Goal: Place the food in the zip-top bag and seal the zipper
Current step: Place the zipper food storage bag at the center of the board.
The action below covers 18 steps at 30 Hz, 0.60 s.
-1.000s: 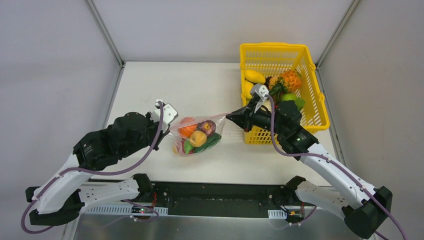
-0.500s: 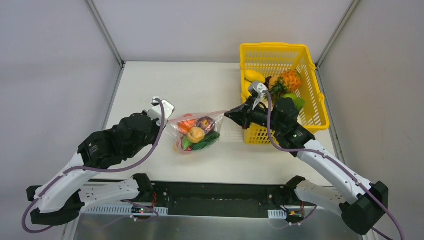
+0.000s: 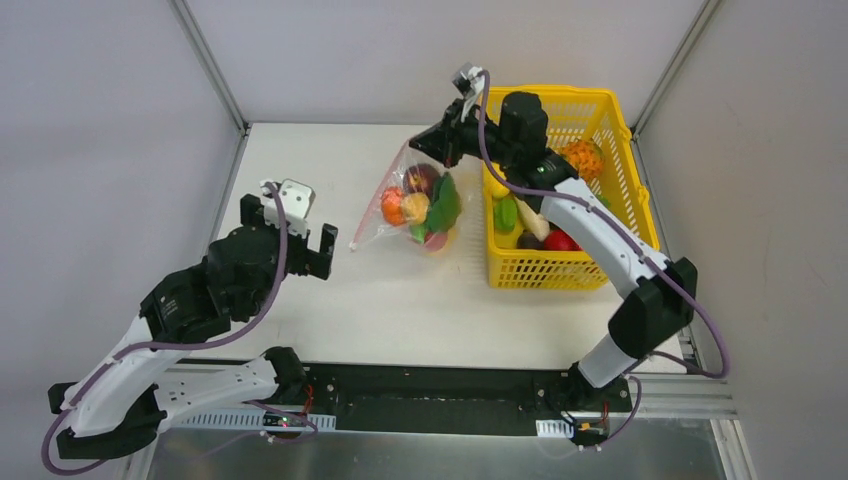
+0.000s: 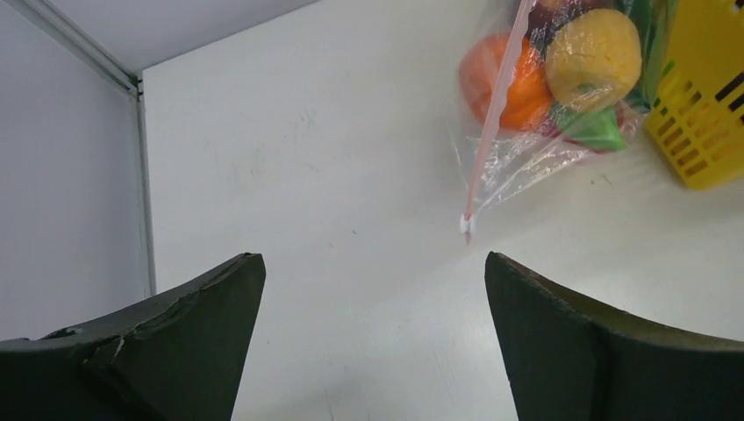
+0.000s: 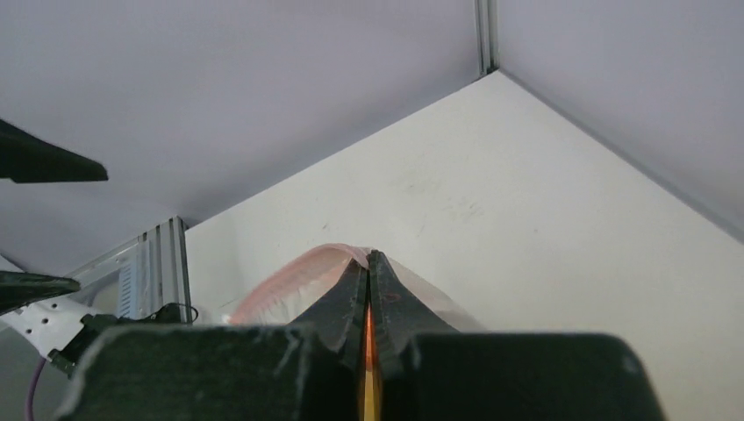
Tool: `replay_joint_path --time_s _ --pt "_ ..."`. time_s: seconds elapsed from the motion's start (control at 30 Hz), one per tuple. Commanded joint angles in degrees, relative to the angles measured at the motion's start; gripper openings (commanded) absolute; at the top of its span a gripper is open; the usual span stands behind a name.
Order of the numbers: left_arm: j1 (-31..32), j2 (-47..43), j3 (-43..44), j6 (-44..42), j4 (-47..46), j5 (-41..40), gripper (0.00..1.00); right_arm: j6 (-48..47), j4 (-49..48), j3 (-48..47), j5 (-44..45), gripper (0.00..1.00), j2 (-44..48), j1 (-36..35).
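While the right gripper (image 3: 420, 145) stays out of reach of nothing else, it is clenched on the zipper's (image 4: 497, 105) upper end at upper centre of the top view. The bag (image 3: 432, 225) slants below it, just left of the basket (image 3: 560, 270), with the food (image 3: 415, 207) bunched inside. The zipper's long axis runs diagonally, from the jaws down-left to a free corner. The left gripper (image 3: 288, 235), at left of centre, is spread wide, grasping nothing, apart from the bag.
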<state>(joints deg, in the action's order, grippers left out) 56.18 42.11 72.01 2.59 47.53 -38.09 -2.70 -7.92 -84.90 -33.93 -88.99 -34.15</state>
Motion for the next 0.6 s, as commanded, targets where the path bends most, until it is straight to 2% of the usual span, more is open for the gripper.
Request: replay_joint_path --time_s 0.0,0.1,0.2,0.27,0.47,0.57 --pt "-0.79 -2.95 0.64 1.75 -5.88 -4.96 0.99 1.37 -0.82 -14.31 -3.96 0.00 -6.07 0.49" --pt "-0.81 -4.74 -1.06 2.11 -7.53 -6.91 0.99 2.36 -0.05 -18.66 -4.57 0.00 -8.99 0.36" --pt "-0.82 -6.51 -2.90 2.74 -8.68 -8.74 0.99 2.08 0.23 -16.01 -2.51 0.00 -7.23 -0.30" --pt "-0.87 -7.44 -3.85 3.01 -9.06 -9.49 0.99 1.85 -0.37 -9.60 -0.99 0.00 -3.87 -1.27" --pt "-0.97 -8.28 -6.18 4.28 -9.40 -9.87 0.99 0.66 -6.24 19.05 8.84 0.00 12.65 -8.28" --pt "-1.06 -7.59 -6.73 4.91 -9.23 -9.42 0.99 -0.52 -2.48 26.21 9.18 0.04 18.38 -11.08"
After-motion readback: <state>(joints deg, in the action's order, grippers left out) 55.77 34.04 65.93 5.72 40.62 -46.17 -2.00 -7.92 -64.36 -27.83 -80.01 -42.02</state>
